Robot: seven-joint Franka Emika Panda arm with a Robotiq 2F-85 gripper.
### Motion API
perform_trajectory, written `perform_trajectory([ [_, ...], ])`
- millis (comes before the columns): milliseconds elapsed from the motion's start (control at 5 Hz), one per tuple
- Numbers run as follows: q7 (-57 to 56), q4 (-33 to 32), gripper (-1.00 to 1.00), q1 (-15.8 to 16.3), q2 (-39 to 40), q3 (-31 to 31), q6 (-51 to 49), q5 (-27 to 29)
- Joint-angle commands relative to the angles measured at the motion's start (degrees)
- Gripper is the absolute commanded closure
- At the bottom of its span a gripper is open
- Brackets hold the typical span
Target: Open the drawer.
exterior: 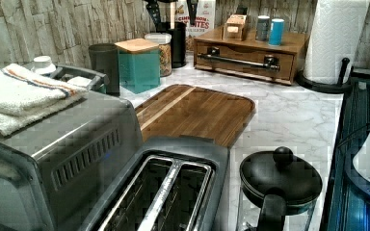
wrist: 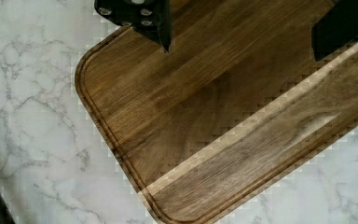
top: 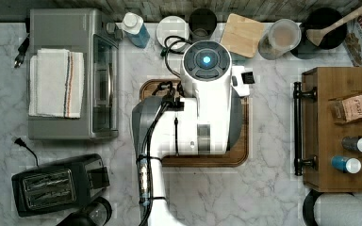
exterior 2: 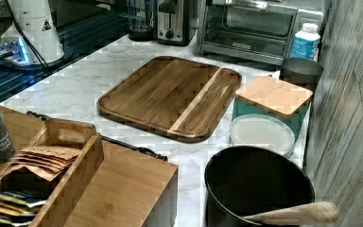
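Hovering over the board [wrist: 223, 126], our gripper [wrist: 242, 35] gapes wide, empty; the drawer [exterior: 243, 60] looks closed, so we must reach its handle [top: 298, 128].

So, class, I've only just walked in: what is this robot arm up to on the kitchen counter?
The arm hangs over the wooden cutting board, holding nothing; in the wrist view the gripper has its jaws spread wide above bare wood. The drawer in the small wooden cabinet looks shut, its black bar handle untouched and well off to the top view's right of the arm. Opening it has not begun.
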Motion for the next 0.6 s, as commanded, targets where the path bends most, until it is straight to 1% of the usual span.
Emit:
perform_trajectory([
  [200, -29.5, -12.7, -1.00, -5.4, -7.8, -4.6, 10.3, -1.9],
  [400, -39.8, -11.7, -1.00, -4.5, -6.2, -10.2, 10.3, -0.2],
  [600, -47.5, -13.4, -1.00, -8.2, -5.6, -10.5, 15.8, 1.2],
])
